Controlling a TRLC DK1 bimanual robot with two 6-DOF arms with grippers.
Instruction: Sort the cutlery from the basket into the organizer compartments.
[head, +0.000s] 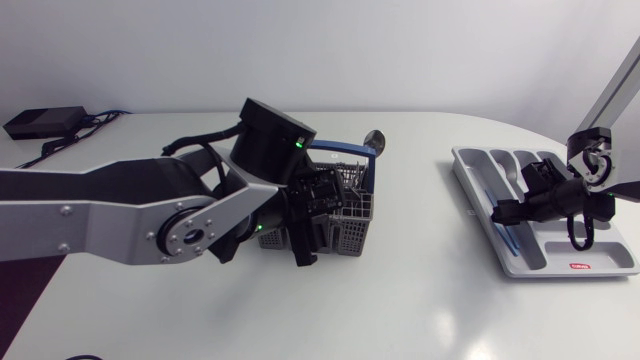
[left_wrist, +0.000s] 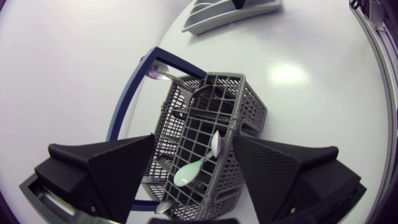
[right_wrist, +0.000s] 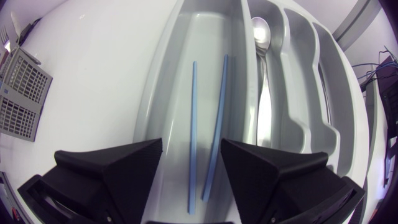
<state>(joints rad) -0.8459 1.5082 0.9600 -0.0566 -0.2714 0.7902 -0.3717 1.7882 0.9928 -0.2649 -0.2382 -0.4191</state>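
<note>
A grey wire cutlery basket (head: 352, 212) with a blue handle stands mid-table. My left gripper (head: 305, 228) hangs open just above it. In the left wrist view its fingers straddle the basket (left_wrist: 249, 106), touching nothing. Inside lie a pale green spoon (left_wrist: 193, 173) and several metal pieces. A metal spoon (left_wrist: 159, 70) pokes out at the far end. My right gripper (right_wrist: 191, 155) is open over the grey organizer (right_wrist: 155, 81), above its long compartment. Two blue chopsticks (right_wrist: 217, 118) lie loose there. A metal spoon (right_wrist: 261, 34) rests in the neighbouring compartment.
The organizer (head: 470, 165) sits at the table's right side, with my right gripper (head: 507, 212) over its near-left part. A black box with cables (head: 45, 122) lies at the back left corner. White tabletop stretches between basket and organizer.
</note>
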